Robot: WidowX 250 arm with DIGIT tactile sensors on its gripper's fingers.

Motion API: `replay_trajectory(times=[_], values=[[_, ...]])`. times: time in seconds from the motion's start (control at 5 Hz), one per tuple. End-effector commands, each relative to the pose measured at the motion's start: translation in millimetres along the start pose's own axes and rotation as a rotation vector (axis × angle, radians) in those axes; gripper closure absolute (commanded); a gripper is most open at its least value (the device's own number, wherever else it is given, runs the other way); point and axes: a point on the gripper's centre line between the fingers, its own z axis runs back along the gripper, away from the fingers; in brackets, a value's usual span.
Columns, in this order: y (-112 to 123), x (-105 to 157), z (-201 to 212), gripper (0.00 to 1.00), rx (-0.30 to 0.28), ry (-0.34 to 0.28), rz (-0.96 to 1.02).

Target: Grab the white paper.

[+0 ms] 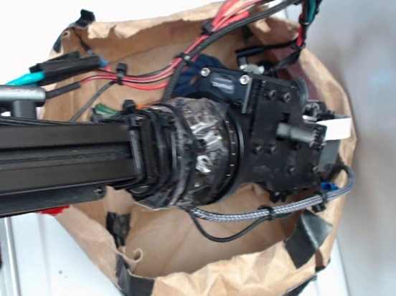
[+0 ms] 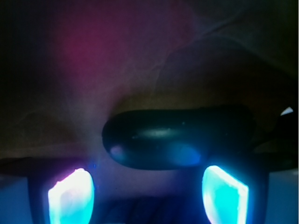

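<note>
The white paper does not show in either view. In the exterior view my arm reaches down into the large brown paper bag (image 1: 200, 281), and my gripper (image 1: 332, 135) is deep inside near the bag's right wall, with one white pad showing. The wrist view is dark. In it my gripper (image 2: 148, 193) is open, its two glowing pads (image 2: 71, 198) set far apart with nothing between them. Just ahead of the pads lies a dark, smooth oblong object (image 2: 177, 137) across the view.
The bag's crumpled walls surround the gripper on all sides, with black tape strips (image 1: 307, 239) on the rim. Red and black cables (image 1: 239, 9) loop over the bag's top edge. Something dark blue (image 1: 190, 84) lies inside behind the wrist. A white surface lies beyond the bag.
</note>
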Motion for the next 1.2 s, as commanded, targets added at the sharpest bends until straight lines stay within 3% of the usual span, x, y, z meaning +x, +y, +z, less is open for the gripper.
replay_trajectory(times=[0.0,0.2,0.6,0.8,1.0], values=[[19.3,4.3,52.7,0.0,-0.136,-0.027,-0.04],[31.6,1.4,65.5,0.0,-0.191,-0.027,-0.044],[41.8,-9.2,78.6,0.0,-0.247,-0.046,-0.079],[31.1,-16.8,73.6,0.0,-0.215,-0.065,-0.104],[17.2,-28.8,63.7,0.0,-0.197,-0.123,-0.166]])
